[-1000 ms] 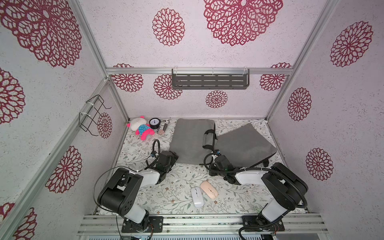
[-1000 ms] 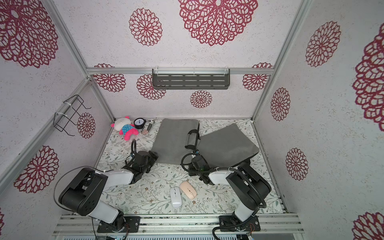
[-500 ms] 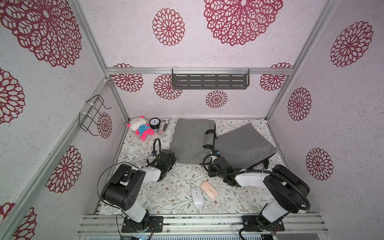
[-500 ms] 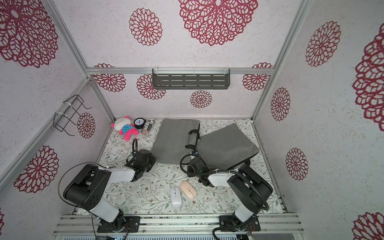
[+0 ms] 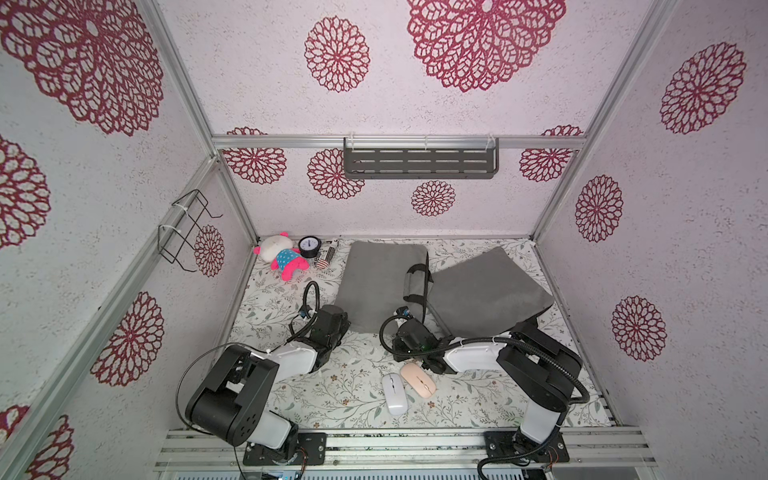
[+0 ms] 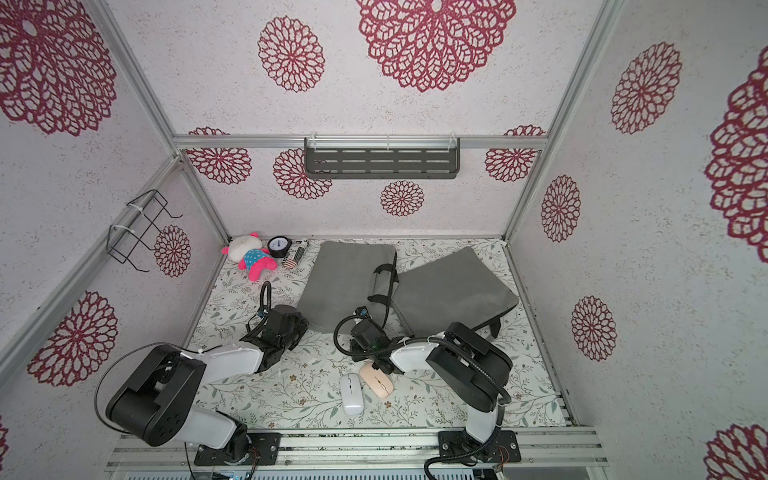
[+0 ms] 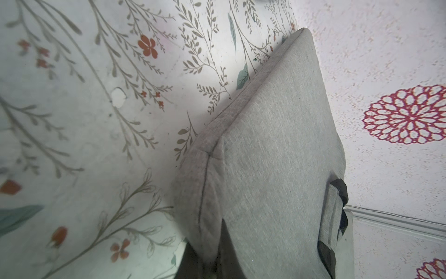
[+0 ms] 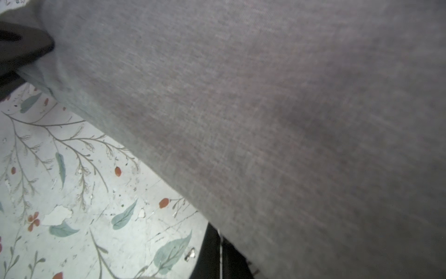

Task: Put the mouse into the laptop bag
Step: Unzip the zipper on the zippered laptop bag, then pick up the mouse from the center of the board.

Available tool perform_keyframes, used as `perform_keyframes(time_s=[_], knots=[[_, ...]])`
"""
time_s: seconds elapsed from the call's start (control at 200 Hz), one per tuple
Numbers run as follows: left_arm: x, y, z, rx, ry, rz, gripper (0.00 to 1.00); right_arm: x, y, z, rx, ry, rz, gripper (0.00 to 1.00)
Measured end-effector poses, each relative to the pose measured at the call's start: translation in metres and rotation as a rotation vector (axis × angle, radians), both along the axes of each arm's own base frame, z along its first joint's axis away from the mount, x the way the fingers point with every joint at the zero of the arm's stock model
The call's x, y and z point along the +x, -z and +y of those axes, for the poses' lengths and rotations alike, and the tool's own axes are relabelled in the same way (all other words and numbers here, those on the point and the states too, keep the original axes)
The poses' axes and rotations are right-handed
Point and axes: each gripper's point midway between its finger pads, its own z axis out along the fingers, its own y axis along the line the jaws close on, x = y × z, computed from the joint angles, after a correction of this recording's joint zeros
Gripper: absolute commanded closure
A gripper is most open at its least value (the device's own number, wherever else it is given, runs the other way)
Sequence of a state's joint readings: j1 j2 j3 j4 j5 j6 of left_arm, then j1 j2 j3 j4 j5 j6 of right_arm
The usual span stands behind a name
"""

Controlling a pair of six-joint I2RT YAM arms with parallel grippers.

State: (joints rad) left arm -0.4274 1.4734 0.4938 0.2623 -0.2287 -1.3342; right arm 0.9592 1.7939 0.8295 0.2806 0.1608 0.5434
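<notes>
- Step in hand, seemingly: working the zip of the left grey fabric laptop bag (image 5: 382,282), spread on the floral-printed table (image 5: 332,390), a second grey bag to its right.
- Left gripper (image 5: 347,326) pinches the left bag's near corner; right gripper (image 5: 424,328) is at the same bag's near edge, likely on the zip pull.
- White oval plastic mouse (image 5: 394,394) and pink oval plastic mouse (image 5: 417,379) lie outside, near the front; next, one gripper must release and fetch one.

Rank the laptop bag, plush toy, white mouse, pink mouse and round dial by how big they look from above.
In a top view, largest first:
1. laptop bag
2. plush toy, even though it lies farther back
3. white mouse and pink mouse, which look about alike
4. round dial
</notes>
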Motion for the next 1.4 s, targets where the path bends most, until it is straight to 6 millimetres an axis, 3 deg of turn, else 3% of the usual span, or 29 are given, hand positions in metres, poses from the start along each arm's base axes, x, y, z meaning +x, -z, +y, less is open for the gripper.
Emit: perform_keyframes(time_s=[0.355,0.43,0.48,0.52,0.62,0.695,0.776,0.911,0.916,0.921,0.926,0.946,1.186,1.401], knots=[[-0.027,-0.011,0.022,0.064,-0.048,0.012,1.00,-0.020,0.000,0.020,-0.007,-0.065,0.008,1.00],[-0.031,-0.016,0.026,0.074,-0.053,0.010,0.95,-0.026,-0.001,0.024,-0.005,-0.082,0.007,0.93],[-0.034,-0.019,0.030,0.079,-0.058,0.005,0.87,-0.031,-0.001,0.028,-0.003,-0.096,0.005,0.87],[-0.037,-0.020,0.032,0.084,-0.057,0.004,0.73,-0.037,-0.002,0.033,0.002,-0.110,0.005,0.78],[-0.047,-0.022,0.037,0.093,-0.049,0.012,0.18,-0.056,-0.009,0.052,0.025,-0.175,-0.011,0.57],[-0.053,-0.028,0.042,0.105,-0.059,0.021,0.00,-0.068,-0.018,0.065,0.052,-0.213,-0.032,0.46],[-0.056,-0.042,0.052,0.123,-0.092,0.026,0.02,-0.078,-0.027,0.069,0.071,-0.240,-0.055,0.38],[-0.057,-0.081,0.066,0.151,-0.144,-0.017,0.02,-0.081,-0.048,0.042,0.086,-0.198,-0.112,0.31],[-0.057,-0.081,0.067,0.151,-0.145,-0.019,0.02,-0.081,-0.049,0.041,0.087,-0.196,-0.113,0.28],[-0.057,-0.084,0.067,0.151,-0.148,-0.023,0.02,-0.081,-0.051,0.039,0.089,-0.193,-0.116,0.15],[-0.057,-0.084,0.068,0.150,-0.149,-0.025,0.02,-0.081,-0.051,0.039,0.090,-0.191,-0.118,0.08],[-0.059,-0.089,0.070,0.152,-0.154,-0.031,0.02,-0.081,-0.055,0.033,0.094,-0.181,-0.128,0.01],[-0.075,-0.117,0.091,0.191,-0.191,-0.119,0.02,-0.082,-0.105,-0.020,0.206,-0.051,-0.208,0.01],[-0.071,-0.118,0.077,0.228,-0.046,-0.180,0.02,-0.077,-0.117,-0.066,0.291,0.041,-0.165,0.01]])
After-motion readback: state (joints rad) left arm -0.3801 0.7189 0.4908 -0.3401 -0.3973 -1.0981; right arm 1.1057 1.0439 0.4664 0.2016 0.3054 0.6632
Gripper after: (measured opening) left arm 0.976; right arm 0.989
